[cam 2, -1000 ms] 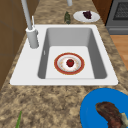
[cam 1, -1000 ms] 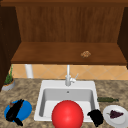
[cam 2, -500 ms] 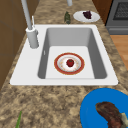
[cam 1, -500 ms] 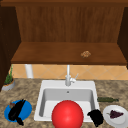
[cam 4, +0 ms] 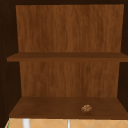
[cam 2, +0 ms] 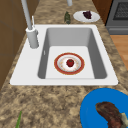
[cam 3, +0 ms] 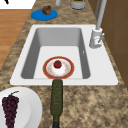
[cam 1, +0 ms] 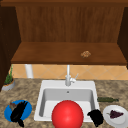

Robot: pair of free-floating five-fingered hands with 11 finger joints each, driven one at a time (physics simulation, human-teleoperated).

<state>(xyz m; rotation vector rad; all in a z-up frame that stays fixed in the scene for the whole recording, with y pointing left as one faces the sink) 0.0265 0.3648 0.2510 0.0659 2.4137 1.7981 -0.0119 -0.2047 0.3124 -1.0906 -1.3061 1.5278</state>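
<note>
Sink [cam 1: 40,100] as landmark. Left of it: left hand [cam 1: 18,113], fingers straight and relaxed, grasping nothing, over blue plate [cam 1: 8,112] bearing brown meat [cam 2: 110,115]. At its front right corner: right hand [cam 1: 96,117], curled, clenched on nothing, just beside white plate [cam 1: 110,121] with grapes [cam 1: 115,114]. Inside the basin: red-rimmed plate [cam 2: 58,60] carrying strawberry [cam 2: 70,62].

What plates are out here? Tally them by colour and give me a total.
Blue plate, carrying meat: 1
White plate, carrying grapes: 1
Red-rimmed plate, in the sink: 1
Total: 3
</note>
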